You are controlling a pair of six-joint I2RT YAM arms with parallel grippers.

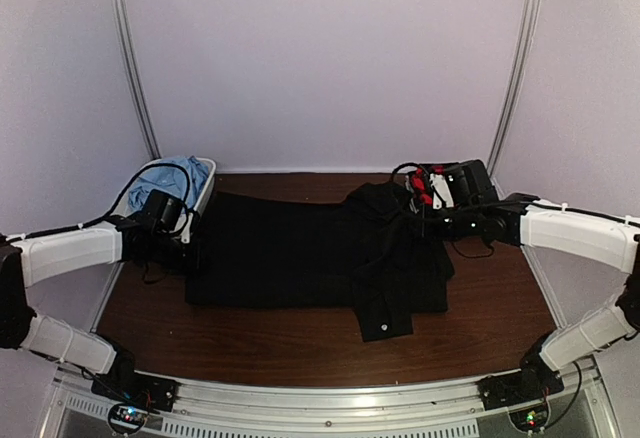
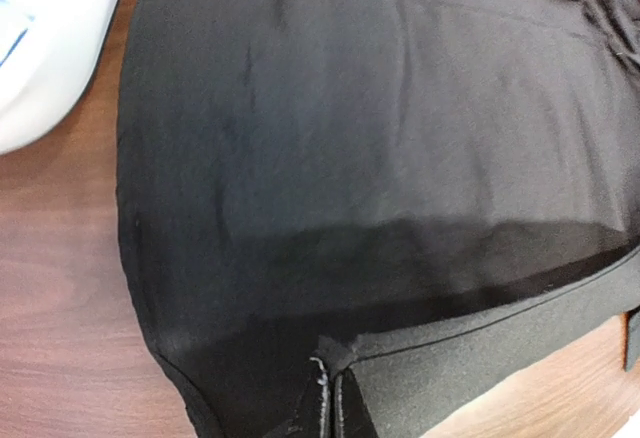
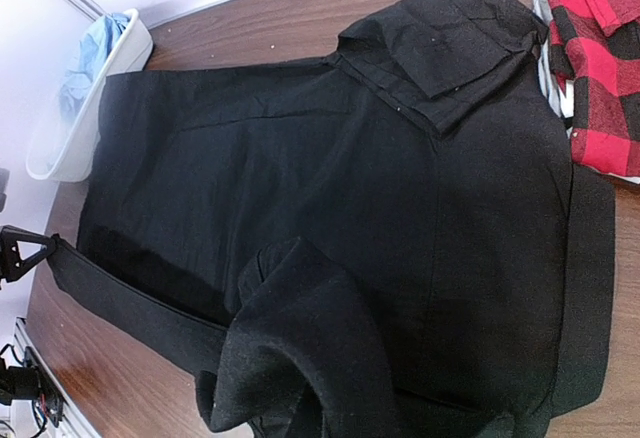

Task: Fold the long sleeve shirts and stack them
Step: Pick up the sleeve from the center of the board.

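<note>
Item: black long sleeve shirt (image 1: 290,248), lying on the brown table (image 1: 300,348), one end just beside the white bin (image 1: 207,173) and the rest stretching away from the bin toward the red-and-black plaid shirt (image 3: 600,58). Holders: my left gripper (image 1: 193,248), just beside the bin, is fully closed, and its wrist view shows the shirt's edge drawn into a pinch at the bottom of the frame. My right gripper (image 1: 415,221), at the shirt end far from the bin, is likewise fully closed with a bunched roll of black cloth rising toward its camera. I judge that roll to be held, though the fingers are hidden and I cannot tell which part it is. Hazards: a thin pinch may slip once the two ends are pulled apart or lifted. The bunched roll may carry a second layer and drag a crease into the fold. My left arm works so near the bin that a swing could knock it or catch the light blue shirt (image 1: 170,180) inside. At the far end, the cloth could sweep against the plaid shirt. Condition: matte, plain, mostly flat with soft wrinkles. One strip of hem lies turned along the near side. A doubled-over flap sits at the end near the plaid shirt. A sleeve (image 1: 385,308) with a small white button crosses the body.
</note>
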